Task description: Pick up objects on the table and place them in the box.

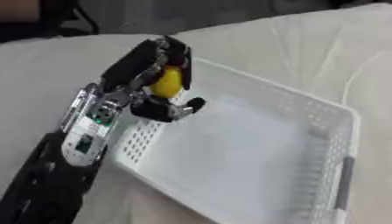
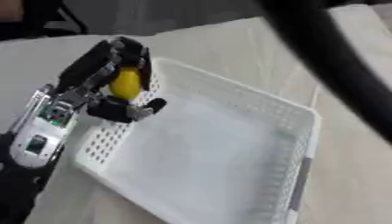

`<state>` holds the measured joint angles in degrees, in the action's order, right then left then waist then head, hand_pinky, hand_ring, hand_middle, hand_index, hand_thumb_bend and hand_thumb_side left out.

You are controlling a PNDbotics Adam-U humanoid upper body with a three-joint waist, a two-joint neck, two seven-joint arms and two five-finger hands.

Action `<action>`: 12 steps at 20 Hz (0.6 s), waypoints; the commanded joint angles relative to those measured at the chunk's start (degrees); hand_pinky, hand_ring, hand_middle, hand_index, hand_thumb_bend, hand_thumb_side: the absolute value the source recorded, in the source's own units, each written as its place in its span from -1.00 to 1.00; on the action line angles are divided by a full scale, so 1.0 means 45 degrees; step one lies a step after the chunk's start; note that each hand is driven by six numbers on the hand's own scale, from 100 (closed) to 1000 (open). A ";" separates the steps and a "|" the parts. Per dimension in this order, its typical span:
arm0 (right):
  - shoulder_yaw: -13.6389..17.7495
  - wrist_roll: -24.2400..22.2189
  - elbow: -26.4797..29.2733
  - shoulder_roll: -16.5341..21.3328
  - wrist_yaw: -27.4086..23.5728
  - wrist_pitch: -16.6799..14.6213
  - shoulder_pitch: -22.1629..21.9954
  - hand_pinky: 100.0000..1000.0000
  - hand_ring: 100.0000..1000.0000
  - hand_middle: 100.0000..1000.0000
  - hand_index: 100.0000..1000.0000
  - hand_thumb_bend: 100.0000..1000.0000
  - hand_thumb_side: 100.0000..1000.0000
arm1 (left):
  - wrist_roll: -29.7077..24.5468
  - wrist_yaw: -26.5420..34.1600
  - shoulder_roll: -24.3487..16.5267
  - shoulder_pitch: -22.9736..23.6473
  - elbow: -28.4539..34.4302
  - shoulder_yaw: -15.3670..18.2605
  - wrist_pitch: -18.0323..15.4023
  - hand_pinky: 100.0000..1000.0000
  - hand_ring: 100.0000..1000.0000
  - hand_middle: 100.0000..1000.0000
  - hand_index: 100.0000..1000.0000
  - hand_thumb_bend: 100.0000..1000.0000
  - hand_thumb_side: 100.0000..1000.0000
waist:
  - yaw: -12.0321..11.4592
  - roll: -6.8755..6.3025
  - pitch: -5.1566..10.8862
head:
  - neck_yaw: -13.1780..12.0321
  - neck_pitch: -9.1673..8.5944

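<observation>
My left hand [image 1: 149, 72] comes in from the lower left and hovers over the near-left rim of the white perforated box [image 1: 337, 113]. Its fingers curl over a small yellow object [image 1: 168, 82], with the thumb [image 1: 177, 109] below it. The yellow object hangs just above the box's left wall. The inside of the box shows nothing lying in it. A broad dark blurred shape [image 2: 329, 65] crosses the upper right of the right eye view; I cannot tell what it is. My right hand shows in neither view.
The box stands askew on a pale cloth-covered table [image 1: 46, 65]. A grey handle [image 1: 346, 183] sits on the box's right wall. Dark chair legs and floor lie beyond the table's far edge.
</observation>
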<state>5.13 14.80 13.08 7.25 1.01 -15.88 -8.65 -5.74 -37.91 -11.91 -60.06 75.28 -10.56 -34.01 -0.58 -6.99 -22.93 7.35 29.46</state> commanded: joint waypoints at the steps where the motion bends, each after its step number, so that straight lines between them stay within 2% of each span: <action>1: 0.0076 -0.0003 0.0015 0.0169 0.0054 0.0055 -0.0290 -0.17 0.07 0.28 0.38 -1.00 0.76 | -0.0128 -0.0201 -0.0037 -0.0630 -0.0396 -0.0099 -0.0232 -0.86 -0.25 -0.16 0.10 -1.00 -0.90 | 0.0013 0.0049 0.0254 | 0.0154 -0.0076; 3: 0.0088 -0.0002 0.0030 0.0168 0.0058 0.0066 -0.0295 -0.17 0.07 0.28 0.38 -1.00 0.76 | -0.0316 -0.0439 -0.0031 -0.0643 -0.0705 -0.0143 -0.0340 -0.35 0.14 0.24 0.45 -1.00 -0.65 | 0.0016 0.0045 0.0249 | 0.0187 -0.0072; 4: 0.0092 -0.0001 0.0036 0.0164 0.0058 0.0070 -0.0296 -0.17 0.07 0.28 0.38 -1.00 0.76 | -0.0409 -0.0545 -0.0025 -0.0649 -0.0819 -0.0145 -0.0389 -0.18 0.29 0.39 0.56 -1.00 -0.43 | 0.0014 0.0044 0.0247 | 0.0196 -0.0070; 5: 0.0095 0.0000 0.0037 0.0157 0.0057 0.0077 -0.0296 -0.17 0.07 0.28 0.38 -1.00 0.76 | -0.0569 -0.0684 -0.0035 -0.0650 -0.0949 -0.0172 -0.0435 0.22 0.60 0.67 0.81 -1.00 0.01 | 0.0007 0.0042 0.0240 | 0.0195 -0.0066; 7: 0.0100 0.0005 0.0037 0.0140 0.0051 0.0087 -0.0293 -0.17 0.07 0.28 0.38 -1.00 0.76 | -0.0818 -0.0858 -0.0027 -0.0667 -0.1134 -0.0156 -0.0547 0.51 0.78 0.82 0.92 -1.00 0.23 | -0.0005 0.0042 0.0225 | 0.0181 -0.0061; 9: 0.0103 0.0014 0.0034 0.0125 0.0044 0.0092 -0.0290 -0.17 0.07 0.28 0.38 -1.00 0.76 | -0.0919 -0.0878 -0.0025 -0.0681 -0.1229 -0.0121 -0.0618 0.66 0.89 0.90 0.96 -1.00 0.37 | -0.0017 0.0044 0.0211 | 0.0167 -0.0059; 12: 0.0102 0.0029 0.0022 0.0102 0.0027 0.0097 -0.0286 -0.17 0.07 0.28 0.38 -1.00 0.76 | -0.0990 -0.0832 -0.0045 -0.0714 -0.1283 -0.0098 -0.0631 0.69 0.90 0.92 0.97 -1.00 0.43 | -0.0039 0.0047 0.0195 | 0.0132 -0.0040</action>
<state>5.36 14.86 13.26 7.24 1.10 -15.51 -8.66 -9.90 -41.70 -11.51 -60.08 68.97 -11.34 -36.72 -0.68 -7.07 -22.90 7.64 29.48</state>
